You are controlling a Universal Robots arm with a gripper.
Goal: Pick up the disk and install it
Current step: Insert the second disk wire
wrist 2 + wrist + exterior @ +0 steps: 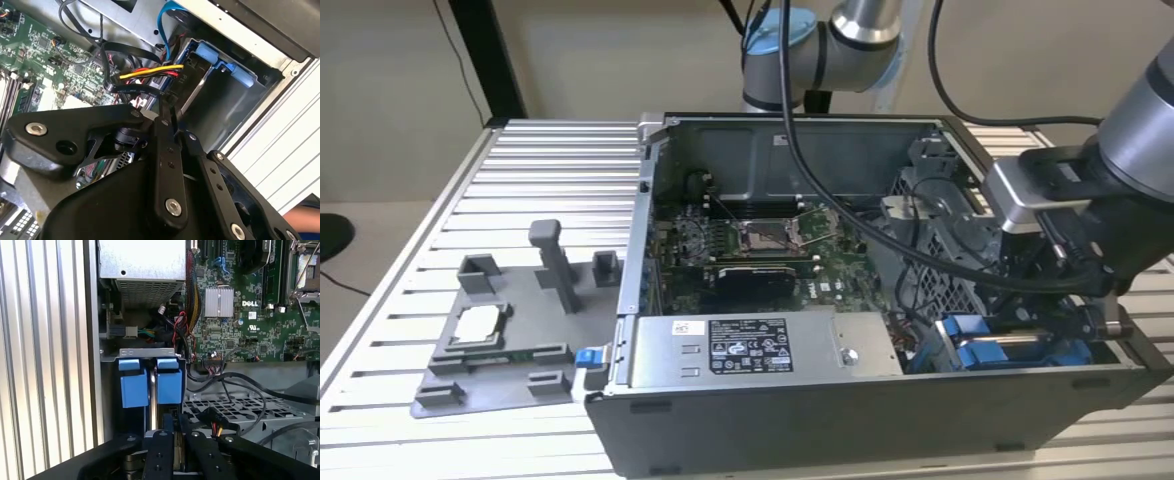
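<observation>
The disk (983,350) stands on edge in the drive bay at the case's front corner, on the exterior view's right. Its blue carrier tabs (169,385) sit side by side in the first wrist view. The second wrist view shows its silver-grey face (192,82) and blue frame (220,60). My gripper (175,422) is at the case's open top, right at the disk's near edge. Its black fingers (165,145) are shut close together, tips by the disk's face. I cannot tell whether they touch it.
A grey power supply box (747,345) with a white label lies beside the bay. The motherboard (747,240) lies behind it. Black, yellow and red cables (150,72) hang close to the fingers. A grey fixture plate (520,385) holding a processor chip (478,323) rests on the slatted table (520,170).
</observation>
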